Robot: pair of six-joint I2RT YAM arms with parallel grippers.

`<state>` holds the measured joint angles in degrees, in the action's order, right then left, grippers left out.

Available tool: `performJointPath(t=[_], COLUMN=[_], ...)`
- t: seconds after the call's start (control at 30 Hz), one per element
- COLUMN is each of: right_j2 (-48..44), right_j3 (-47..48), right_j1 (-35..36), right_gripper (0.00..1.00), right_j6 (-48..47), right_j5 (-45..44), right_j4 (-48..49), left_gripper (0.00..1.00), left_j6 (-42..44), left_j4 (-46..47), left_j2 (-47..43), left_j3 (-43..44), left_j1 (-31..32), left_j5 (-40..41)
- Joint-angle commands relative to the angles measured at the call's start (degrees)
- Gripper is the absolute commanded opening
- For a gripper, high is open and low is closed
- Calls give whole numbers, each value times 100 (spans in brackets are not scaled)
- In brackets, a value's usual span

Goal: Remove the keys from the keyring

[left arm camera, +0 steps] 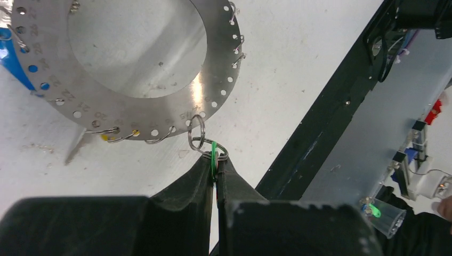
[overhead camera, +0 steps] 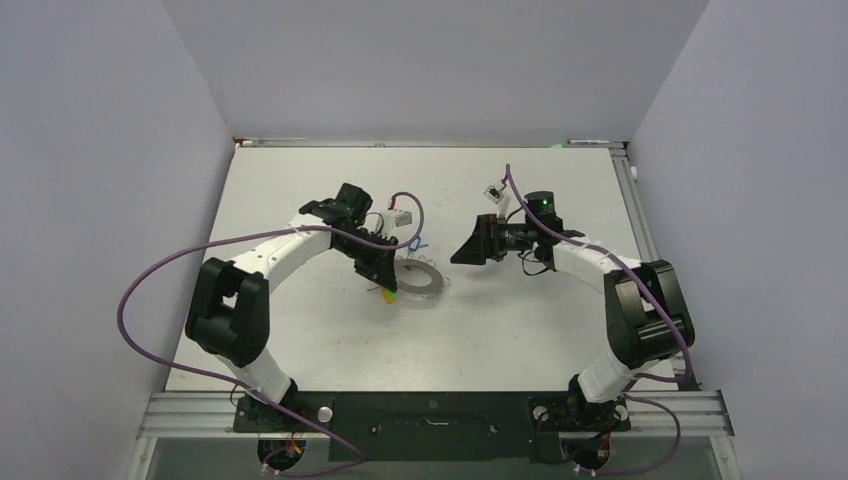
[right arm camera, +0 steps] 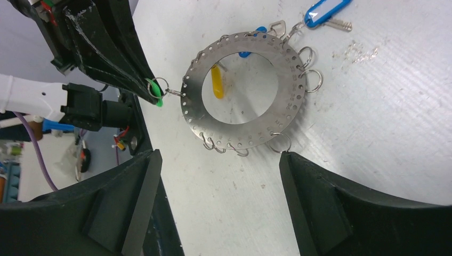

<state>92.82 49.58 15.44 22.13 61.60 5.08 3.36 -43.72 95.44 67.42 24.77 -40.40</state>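
— Your left arm reaches forward and bends in toward the middle of the desk [overhead camera: 300,330]. Where does the left tool [overhead camera: 386,284] end up?

— At the left edge of the keyring [overhead camera: 422,277], tipped downward. Its fingers [left arm camera: 202,176] are pressed together on the green tag [left arm camera: 214,154], which sits edge-on between them. A small wire loop [left arm camera: 196,132] links that tag to a hole in the keyring's rim.

— And your right arm?

— Elbow out to the right, wrist turned left. The right tool [overhead camera: 462,250] faces the keyring from the right, apart from it, with its fingers spread wide.

— How does the keyring sit?

— Held up at a tilt over the middle of the desk. It is a broad, thin band of bright metal [right arm camera: 292,90], round, with small holes and stamped numbers along its rim. More wire loops hang off the edge.

— The other tags?

— In your right wrist view, the yellow tag [right arm camera: 217,82] shows through the centre opening, lengthwise up and down. The blue tag [right arm camera: 325,10] lies outside the rim, pointing away from it, with a silver key [right arm camera: 339,24] beside it.
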Motion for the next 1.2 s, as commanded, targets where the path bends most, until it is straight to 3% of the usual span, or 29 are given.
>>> performJointPath(t=[0.0, 0.13, 0.3, 0.47, 0.53, 0.63, 0.9, 1.07, 1.17], right_j2=[-416, -665, -713, -836, -810, -777, -526, -164, -303], right_j3=[479, 810, 1425, 1726, 1923, 2175, 2375, 2423, 2182], right_j1=[-148, -327, -685, -898, -919, -957, -1199, -1218, -1092], right_gripper=[84, 86, 90, 98, 91, 90, 90, 90, 90], right_j6=[-1052, -1413, -1788, -2102, -2291, -2468, -1419, -1104, -1171], right_j5=[304, 147, 102, -166, -315, -568, -676, 492, 735], right_j4=[-173, -222, -669, -826, -985, -1126, -272, 170, 323], left_gripper=[0, 0, 0, 0, 0, 0, 0, 0, 0], left_j6=[1222, 2038, 3082, 4287, 4774, 5399, 6957, 7627, 8014], left_j4=[-1040, -1464, -2010, -1908, -1713, -1309, -234, 568, 1148], left_j2=[-263, -288, -274, -545, -735, -1023, -1936, -2466, -2817], left_j3=[752, 1231, 2078, 2414, 2340, 2162, 1379, 708, 158], left_j1=[39, 89, 125, 270, 356, 494, 665, 713, 713], left_j5=[534, 1599, 2367, 3085, 3322, 3650, 3401, 2950, 2625])
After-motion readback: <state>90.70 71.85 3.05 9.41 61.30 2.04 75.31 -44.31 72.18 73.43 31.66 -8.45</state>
